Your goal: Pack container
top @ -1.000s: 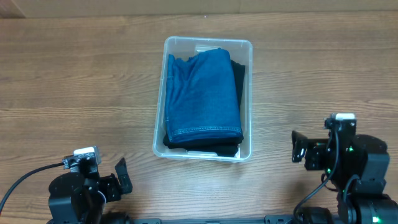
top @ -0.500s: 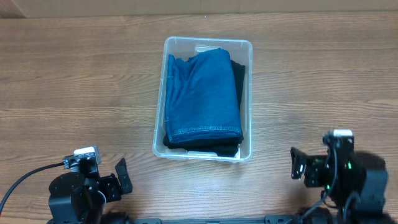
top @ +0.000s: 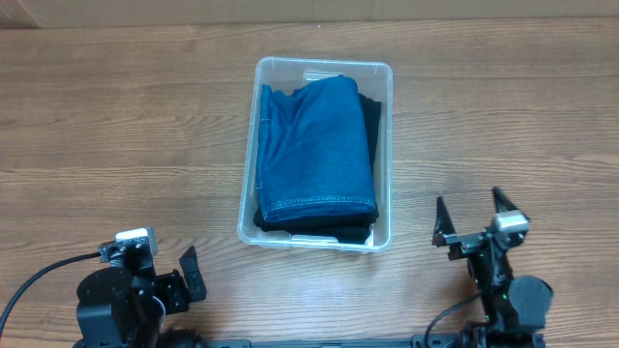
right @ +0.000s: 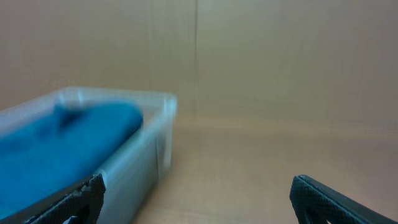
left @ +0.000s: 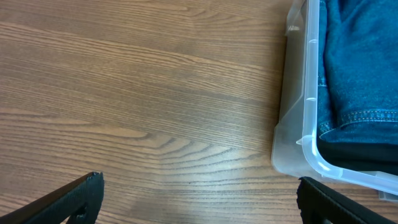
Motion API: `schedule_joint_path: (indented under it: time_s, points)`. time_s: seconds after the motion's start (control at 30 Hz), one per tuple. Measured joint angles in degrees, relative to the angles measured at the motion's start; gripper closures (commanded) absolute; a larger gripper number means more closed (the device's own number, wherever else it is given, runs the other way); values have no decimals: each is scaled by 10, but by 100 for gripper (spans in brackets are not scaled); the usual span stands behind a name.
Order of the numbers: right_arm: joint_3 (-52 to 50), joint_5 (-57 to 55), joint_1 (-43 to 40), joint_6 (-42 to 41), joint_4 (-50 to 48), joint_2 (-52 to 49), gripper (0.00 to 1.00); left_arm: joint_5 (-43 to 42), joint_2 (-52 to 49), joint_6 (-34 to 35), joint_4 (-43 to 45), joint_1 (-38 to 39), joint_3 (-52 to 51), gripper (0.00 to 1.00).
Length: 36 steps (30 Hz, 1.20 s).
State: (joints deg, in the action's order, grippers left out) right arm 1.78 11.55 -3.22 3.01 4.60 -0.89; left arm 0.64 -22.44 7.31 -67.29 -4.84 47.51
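Observation:
The clear plastic container (top: 250, 145) stands in the middle of the wooden table, holding folded blue jeans (top: 317, 150) over a dark garment (top: 371, 111). It also shows at the right of the left wrist view (left: 308, 124) and blurred at the left of the right wrist view (right: 143, 155). My left gripper (top: 191, 275) rests at the front left, open and empty. My right gripper (top: 471, 217) is at the front right, right of the container, open and empty, its fingers pointing away from the table's front edge.
Bare wood lies all around the container. A black cable (top: 39, 275) runs from the camera on the left gripper at the front left corner. A plain tan wall stands behind the table in the right wrist view.
My right arm has turned, so its fingers now point away from the front edge instead of toward the container. The left arm has not moved.

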Motion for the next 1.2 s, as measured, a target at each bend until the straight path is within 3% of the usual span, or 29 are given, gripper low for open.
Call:
schedule_joint_path:
  time_s: [0.9,1.03,1.2]
  points:
    - [-7,-5,0,0,1,-6,0,0,0,0,2,0,-1,0]
    - [-7,-4,0,0,1,-6,0,0,34,-1,94,0,-67,0]
    - [-7,-5,0,0,1,-6,0,-4,139,-5,294,0,-257,0]
